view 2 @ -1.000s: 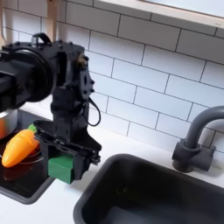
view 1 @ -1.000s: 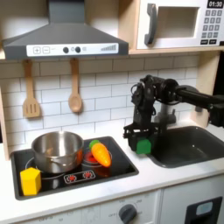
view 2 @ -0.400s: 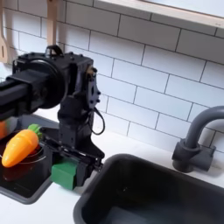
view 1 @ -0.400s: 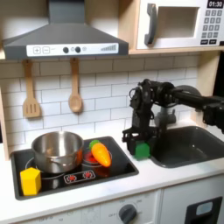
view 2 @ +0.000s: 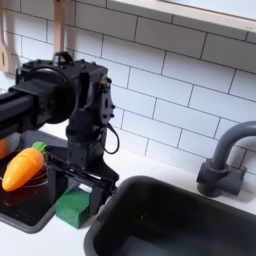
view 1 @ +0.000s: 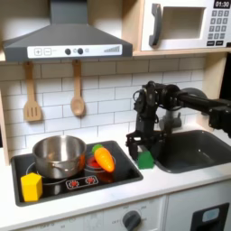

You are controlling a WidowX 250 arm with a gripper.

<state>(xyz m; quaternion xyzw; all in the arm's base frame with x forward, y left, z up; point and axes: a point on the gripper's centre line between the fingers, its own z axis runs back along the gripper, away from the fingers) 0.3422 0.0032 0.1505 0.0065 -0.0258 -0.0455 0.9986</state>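
The arm (view 1: 185, 97) is matte black all over, built of blocky, boxy segments joined by rounded motor housings. In the second exterior view the wrist section (view 2: 85, 95) shows flat plastic panels with slotted edges and small recessed screws, and thin dark cables loop along its side. The gripper (view 2: 78, 190) is black too, with a straight crossbar and two flat, narrow fingers (view 2: 97, 199) hanging from it.

- The first exterior view faces the toy kitchen head-on from farther back, taking in hood (view 1: 65, 41), stove (view 1: 77, 180) and sink (view 1: 194, 149).
- The second exterior view sits close, low over the surface, angled toward the wall.
- Both exterior views share the carrot (view 1: 105, 160) (view 2: 22, 167) and sink (view 2: 170, 220).
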